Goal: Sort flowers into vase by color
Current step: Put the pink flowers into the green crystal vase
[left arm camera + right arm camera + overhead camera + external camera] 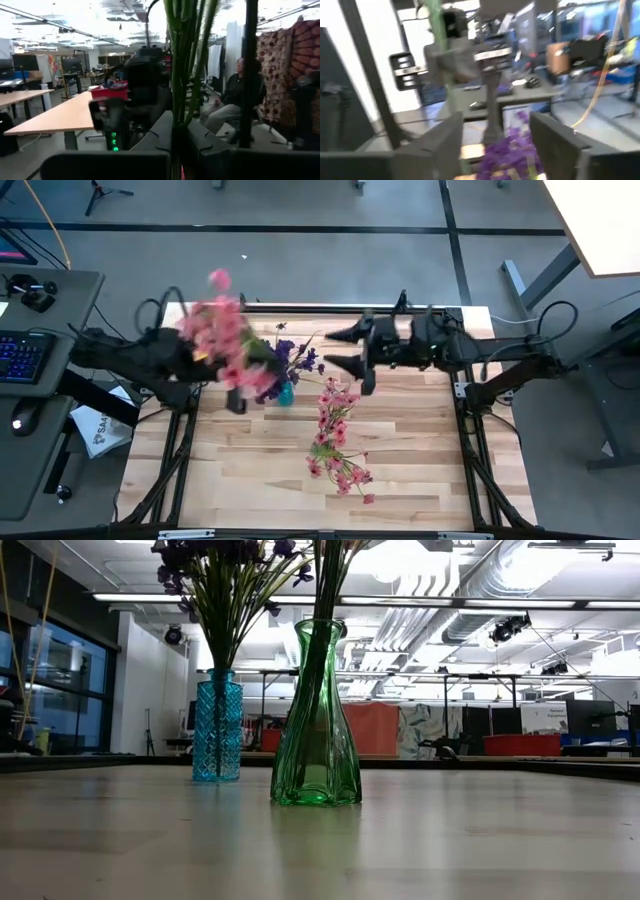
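My left gripper [176, 150] reaches in level from the table's left and is shut on a bunch of pink flowers [222, 335]. In the high view the blossoms cover most of the gripper [230, 380]. My right gripper [338, 349] faces it from the right, open, with nothing between its fingers [502, 135]. A blue vase [217, 725] stands on the table and holds purple flowers [292, 360]. Beside it a green vase [316, 720] holds green stems that run up out of the low view. Pink blossoms hide this vase in the high view. My left gripper pinches several green stems [185, 95] of the pink bunch between its two fingers. The fingers come level from the table's left and lie across the stems. The stems stand upright and the blossoms are above the fingers. The gripper hides their lower ends.
More pink sprigs [335, 442] stand in the green vase. A desk with a keyboard [22, 355] stands left of the table. A person [235, 95] sits in the room beyond.
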`<state>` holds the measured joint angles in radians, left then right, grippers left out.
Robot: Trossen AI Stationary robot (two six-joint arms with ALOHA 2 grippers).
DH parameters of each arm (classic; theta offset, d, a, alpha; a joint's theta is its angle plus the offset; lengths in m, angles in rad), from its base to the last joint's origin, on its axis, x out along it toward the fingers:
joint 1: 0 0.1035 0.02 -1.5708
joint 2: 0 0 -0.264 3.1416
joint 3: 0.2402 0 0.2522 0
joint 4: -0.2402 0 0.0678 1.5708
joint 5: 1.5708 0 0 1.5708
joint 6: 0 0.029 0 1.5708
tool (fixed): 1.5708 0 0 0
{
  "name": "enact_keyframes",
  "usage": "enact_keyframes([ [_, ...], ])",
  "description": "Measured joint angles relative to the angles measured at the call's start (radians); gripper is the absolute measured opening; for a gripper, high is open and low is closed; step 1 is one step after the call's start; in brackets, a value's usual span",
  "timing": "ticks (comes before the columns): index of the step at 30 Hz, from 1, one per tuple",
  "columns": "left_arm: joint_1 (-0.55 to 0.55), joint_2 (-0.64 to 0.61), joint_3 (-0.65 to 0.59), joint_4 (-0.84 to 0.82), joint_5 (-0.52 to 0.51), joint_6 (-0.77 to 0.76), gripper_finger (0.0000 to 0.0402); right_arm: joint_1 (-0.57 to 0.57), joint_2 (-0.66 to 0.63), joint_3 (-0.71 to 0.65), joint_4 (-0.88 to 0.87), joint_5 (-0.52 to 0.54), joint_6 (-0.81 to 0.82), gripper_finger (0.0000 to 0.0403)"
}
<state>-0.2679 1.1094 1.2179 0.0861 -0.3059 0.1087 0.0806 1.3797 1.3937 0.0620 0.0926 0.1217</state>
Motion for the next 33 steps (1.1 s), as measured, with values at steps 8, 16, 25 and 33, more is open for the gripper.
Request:
enact_keyframes([
  [8, -0.246, -0.088, -0.096, -0.076, -0.270, -0.105, 0.0001, -0.045, -0.099, 0.000, -0.154, 0.013, -0.051, 0.0324],
  [16, -0.475, -0.039, -0.505, 0.606, -0.487, -0.240, 0.0000, -0.088, -0.112, 0.000, -0.299, 0.015, 0.021, 0.0337],
  [25, -0.442, 0.067, -0.684, 0.871, -0.448, -0.285, 0.0000, -0.123, -0.111, 0.000, -0.323, 0.013, 0.035, 0.0337],
  [33, -0.311, 0.104, -0.684, 0.886, -0.220, -0.246, 0.0000, -0.122, -0.111, 0.000, -0.324, 0.013, 0.035, 0.0337],
])
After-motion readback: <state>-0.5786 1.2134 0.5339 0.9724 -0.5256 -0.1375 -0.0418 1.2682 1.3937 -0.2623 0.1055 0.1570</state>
